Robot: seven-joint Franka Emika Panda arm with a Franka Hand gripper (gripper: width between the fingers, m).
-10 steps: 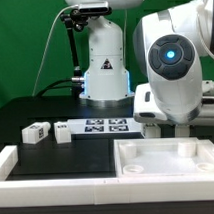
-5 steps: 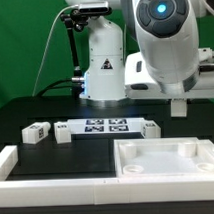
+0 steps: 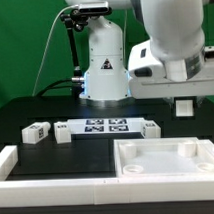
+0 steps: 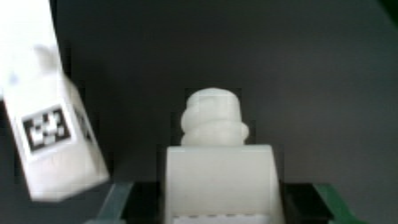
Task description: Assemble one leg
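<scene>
My gripper [image 3: 182, 100] is at the exterior view's right, above the table, shut on a small white leg [image 3: 182, 108] that hangs below it. In the wrist view the held leg [image 4: 221, 165] stands between the gripper's [image 4: 221, 205] fingers, its rounded peg end pointing away over the black table. Another leg [image 4: 50, 120] with a black-and-white tag lies on the table beside it. Two loose legs [image 3: 36, 131] [image 3: 63, 132] lie at the exterior view's left. The wide tray-like part [image 3: 127, 162] sits at the front right.
The marker board [image 3: 104, 125] lies in the middle of the table, with a small white part [image 3: 151, 126] at its right end. A long white rail [image 3: 37, 169] runs along the front. The robot base [image 3: 104, 70] stands at the back.
The arm has risen and swung toward the exterior view's right. The held leg rose with the arm and now shows slightly further right.
</scene>
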